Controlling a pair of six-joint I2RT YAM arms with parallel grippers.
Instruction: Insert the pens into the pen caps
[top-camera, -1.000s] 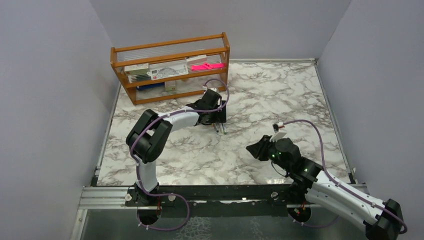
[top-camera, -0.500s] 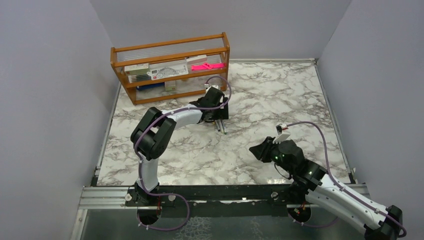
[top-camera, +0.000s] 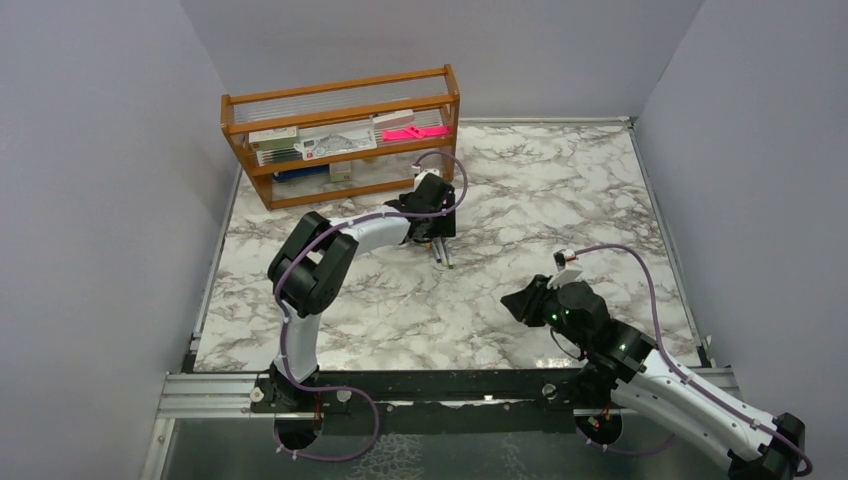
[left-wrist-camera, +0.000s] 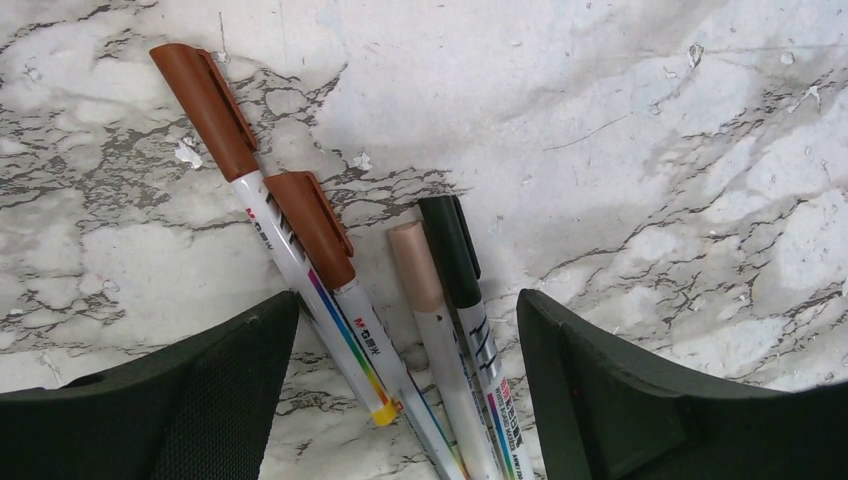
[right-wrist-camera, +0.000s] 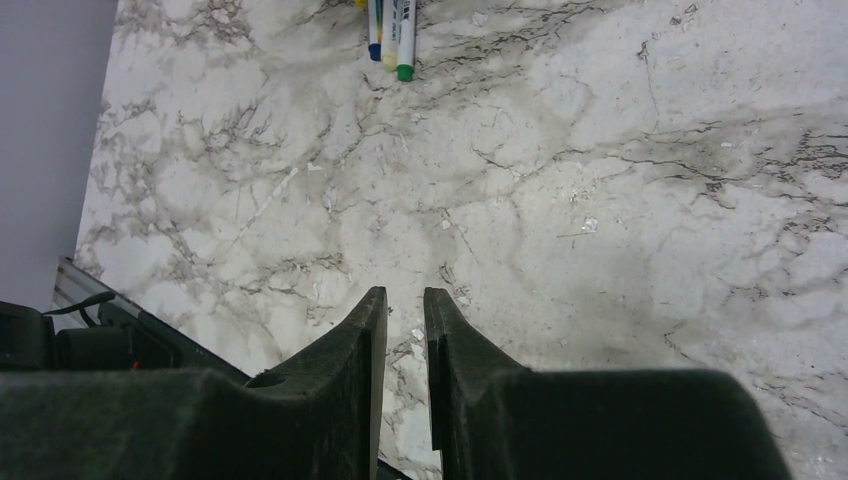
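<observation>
your right gripper (right-wrist-camera: 403, 300), near right over the marble table (top-camera: 560, 190), has its jaws nearly together on nothing. farther left, your left gripper (left-wrist-camera: 405, 300) spreads wide over four white pens (left-wrist-camera: 352, 310) lying side by side, untouched, wearing brown caps (left-wrist-camera: 205, 95), a peach cap (left-wrist-camera: 415, 265) and a black cap (left-wrist-camera: 450, 250).

I'm running this from a robotics lab test cell, not a lived-in room. Plain grey panel walls (top-camera: 100, 200) box in the left, far and right sides of a marble-patterned table (top-camera: 560, 190). An aluminium rail (top-camera: 210, 395) along the near edge carries the left arm (top-camera: 310, 275) and right arm (top-camera: 690, 400), with purple cables (top-camera: 645, 290) looped along them. A wooden rack (top-camera: 340, 100) of stationery stands far left.
</observation>
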